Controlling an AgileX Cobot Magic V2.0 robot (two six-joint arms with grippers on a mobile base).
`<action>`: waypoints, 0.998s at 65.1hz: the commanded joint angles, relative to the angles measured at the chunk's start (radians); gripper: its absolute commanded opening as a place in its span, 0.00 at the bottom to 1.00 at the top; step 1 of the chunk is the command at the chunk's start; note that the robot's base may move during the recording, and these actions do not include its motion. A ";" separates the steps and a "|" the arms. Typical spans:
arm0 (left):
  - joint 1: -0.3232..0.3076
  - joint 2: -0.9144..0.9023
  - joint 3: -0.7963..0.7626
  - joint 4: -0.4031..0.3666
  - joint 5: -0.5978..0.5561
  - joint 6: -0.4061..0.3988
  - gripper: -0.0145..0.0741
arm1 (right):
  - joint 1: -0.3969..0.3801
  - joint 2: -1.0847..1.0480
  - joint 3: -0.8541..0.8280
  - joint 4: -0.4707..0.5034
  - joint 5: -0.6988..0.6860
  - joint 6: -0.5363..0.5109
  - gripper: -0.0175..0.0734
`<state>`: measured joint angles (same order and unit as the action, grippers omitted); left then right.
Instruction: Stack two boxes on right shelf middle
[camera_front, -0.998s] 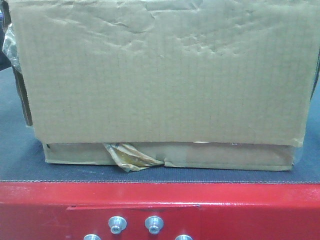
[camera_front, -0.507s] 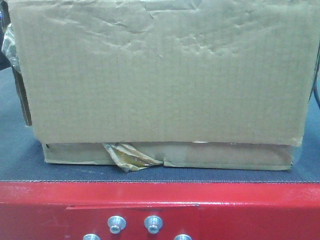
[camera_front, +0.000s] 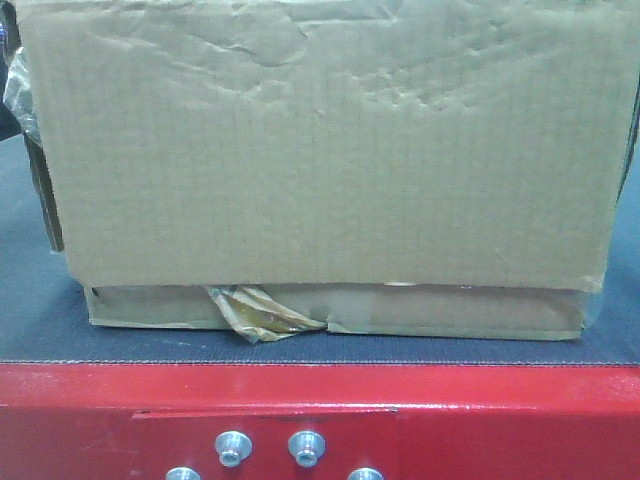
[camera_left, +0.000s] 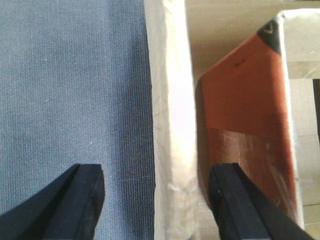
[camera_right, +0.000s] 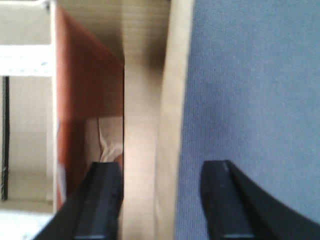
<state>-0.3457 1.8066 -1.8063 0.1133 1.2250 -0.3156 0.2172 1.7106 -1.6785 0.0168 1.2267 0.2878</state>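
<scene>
grasp step: we have left gripper and right gripper released, astride the box walls; next should be clench both, lift.

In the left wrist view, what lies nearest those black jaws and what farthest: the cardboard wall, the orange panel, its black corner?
1. Cardboard wall: between the left gripper jaws.
2. Orange panel: just right of the wall.
3. Black corner: top right, farthest.

Left jaws wide apart, black fingertips low in view; right jaws equally wide apart, fingertips parallel.
</scene>
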 joint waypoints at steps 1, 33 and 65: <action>0.003 -0.004 0.001 -0.005 -0.004 0.001 0.57 | 0.001 -0.019 0.019 0.021 -0.006 0.001 0.43; 0.003 -0.004 0.001 -0.005 -0.004 0.001 0.57 | 0.001 -0.019 0.059 0.001 -0.006 -0.009 0.43; 0.003 -0.004 0.001 0.005 -0.004 0.001 0.51 | 0.001 -0.019 0.063 -0.006 -0.006 -0.009 0.43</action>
<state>-0.3457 1.8084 -1.8063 0.1166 1.2250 -0.3138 0.2172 1.7007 -1.6225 0.0237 1.2265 0.2859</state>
